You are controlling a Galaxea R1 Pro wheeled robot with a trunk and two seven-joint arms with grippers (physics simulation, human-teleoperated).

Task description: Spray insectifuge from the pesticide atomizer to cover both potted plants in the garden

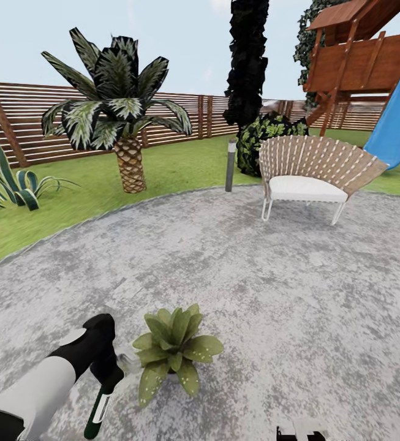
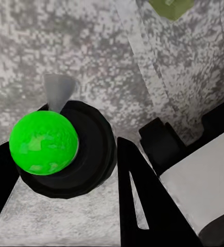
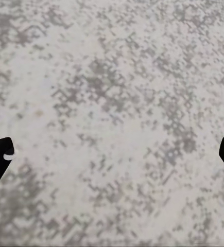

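The left tool [image 1: 105, 367] is pinching the atomizer [image 1: 98, 407], which hangs below it with its dark green bottle and white label pointing down to the patio [image 1: 273, 275]. In the left wrist view the fingers [image 2: 142, 206] stand on both sides of the black head of the atomizer, with its bright green cap [image 2: 44, 142] and a pale nozzle [image 2: 57, 91] in front. I think it is held like this, low and just beside the plant [image 1: 174, 352], so that the nozzle looks toward the leaves and the spray can fall on them. The plant is a small rosette of speckled green leaves standing on the paved circle; its pot is hidden under the leaves.

The right tool [image 3: 112, 149] is spread wide, its two dark tips at the edges of the picture over bare paving. It holds nothing and probably only waits aside.

Farther away are a palm [image 1: 123, 116], a chair [image 1: 310, 174], a fence [image 1: 16, 116] and a slide [image 1: 399, 122].
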